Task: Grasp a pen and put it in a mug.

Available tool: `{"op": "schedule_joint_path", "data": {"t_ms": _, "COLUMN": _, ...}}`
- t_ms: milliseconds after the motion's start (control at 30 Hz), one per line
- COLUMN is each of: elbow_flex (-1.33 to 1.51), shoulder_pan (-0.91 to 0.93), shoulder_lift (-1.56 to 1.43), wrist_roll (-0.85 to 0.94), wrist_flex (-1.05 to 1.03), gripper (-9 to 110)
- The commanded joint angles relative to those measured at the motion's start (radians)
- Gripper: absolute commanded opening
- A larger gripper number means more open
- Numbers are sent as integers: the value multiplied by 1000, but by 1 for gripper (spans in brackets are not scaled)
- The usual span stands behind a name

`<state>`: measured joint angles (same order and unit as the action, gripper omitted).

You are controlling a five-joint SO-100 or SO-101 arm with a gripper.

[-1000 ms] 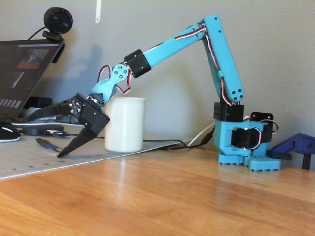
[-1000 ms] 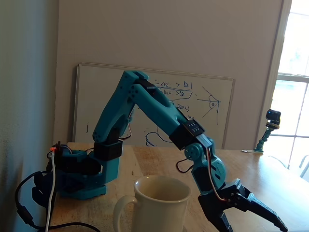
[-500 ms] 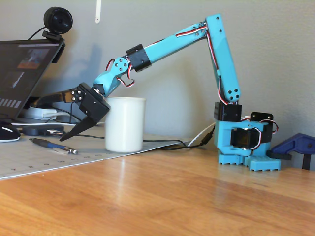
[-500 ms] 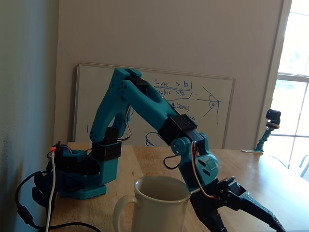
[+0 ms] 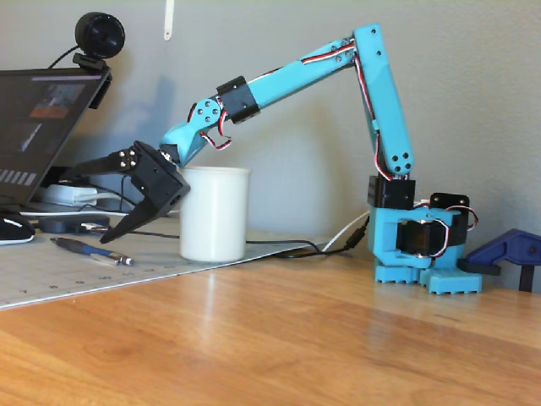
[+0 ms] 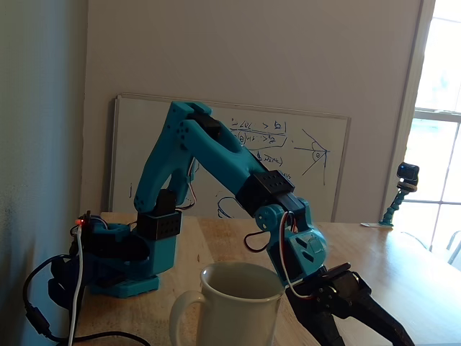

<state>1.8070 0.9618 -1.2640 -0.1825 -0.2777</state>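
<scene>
The pen [image 5: 89, 251], blue with a black front part, lies flat on the grey mat [image 5: 76, 275] left of the mug in a fixed view. The white mug [image 5: 215, 213] stands upright on the mat's right part; in the other fixed view the mug [image 6: 238, 306] shows a handle on its left and an empty inside. My gripper [image 5: 83, 209] hangs open just above the pen, its lower fingertip a little over the barrel and nothing between the jaws. In the view behind the mug, the black fingers [image 6: 356, 313] run off the bottom edge.
A laptop [image 5: 38, 127] with a webcam [image 5: 100, 34] on top stands at the left, a computer mouse [image 5: 13, 228] in front of it. A black cable [image 5: 283, 248] runs past the mug to the arm's base [image 5: 423, 245]. A blue clamp [image 5: 507, 254] sits at the far right.
The gripper has lifted off the mat, where its lower fingertip touched down by the pen a second ago. The pen has shifted slightly and now lies flat. The jaws stayed open.
</scene>
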Motion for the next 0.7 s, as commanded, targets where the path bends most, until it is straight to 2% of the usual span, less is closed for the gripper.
{"op": "schedule_joint_path", "data": {"t_ms": 0, "elbow_flex": -21, "shoulder_pan": -32, "shoulder_lift": -107, "wrist_roll": -298, "wrist_flex": 21, "gripper": 42}}
{"op": "schedule_joint_path", "data": {"t_ms": 367, "elbow_flex": -21, "shoulder_pan": -86, "shoulder_lift": -167, "wrist_roll": -1068, "wrist_flex": 23, "gripper": 41}}
{"op": "schedule_joint_path", "data": {"t_ms": 500, "elbow_flex": -23, "shoulder_pan": -86, "shoulder_lift": -163, "wrist_roll": -1215, "wrist_flex": 25, "gripper": 41}}
{"op": "schedule_joint_path", "data": {"t_ms": 667, "elbow_flex": -23, "shoulder_pan": -77, "shoulder_lift": -127, "wrist_roll": -1266, "wrist_flex": 25, "gripper": 41}}
